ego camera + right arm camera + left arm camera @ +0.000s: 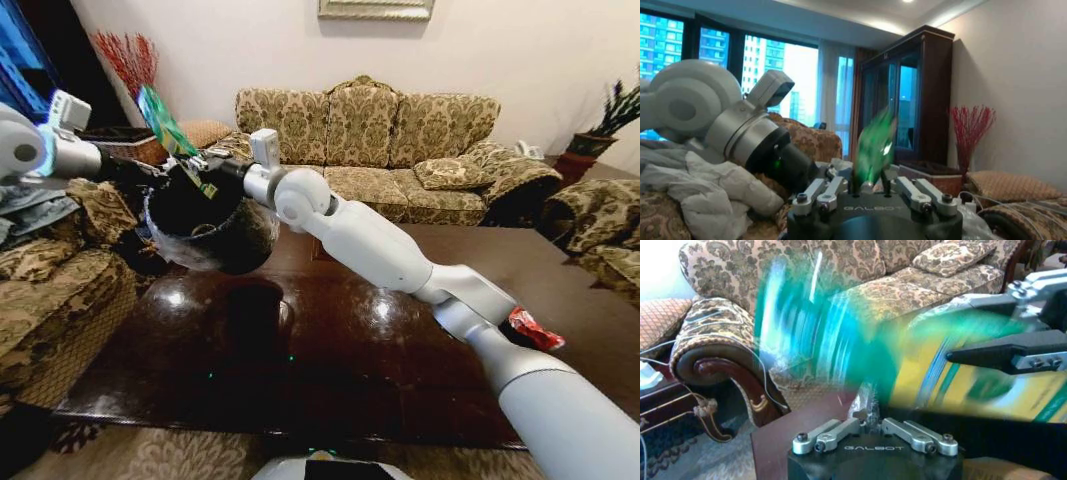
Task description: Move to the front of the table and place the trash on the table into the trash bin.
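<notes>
Just being let go by my right gripper (196,158) is the green flat packet (163,120), standing up out of the fingers just above the rim of the trash bin (205,228). My left gripper (150,172) sits at the bin's rim on the far side from the right one, and the bin hangs tilted over the table's (420,390) far left corner, its mouth turned toward the packet. The left fingers grip the rim.

I judge this to be the drop step: the packet is over the opening, and the right fingers are already spreading so it falls inside the clear liner, not onto the rim.

Room is tight here, with both wrists crowding the bin. The crumpled red wrapper (535,330) waits near the table's right edge, just beside my right forearm, with open table top between it and the bin.
</notes>
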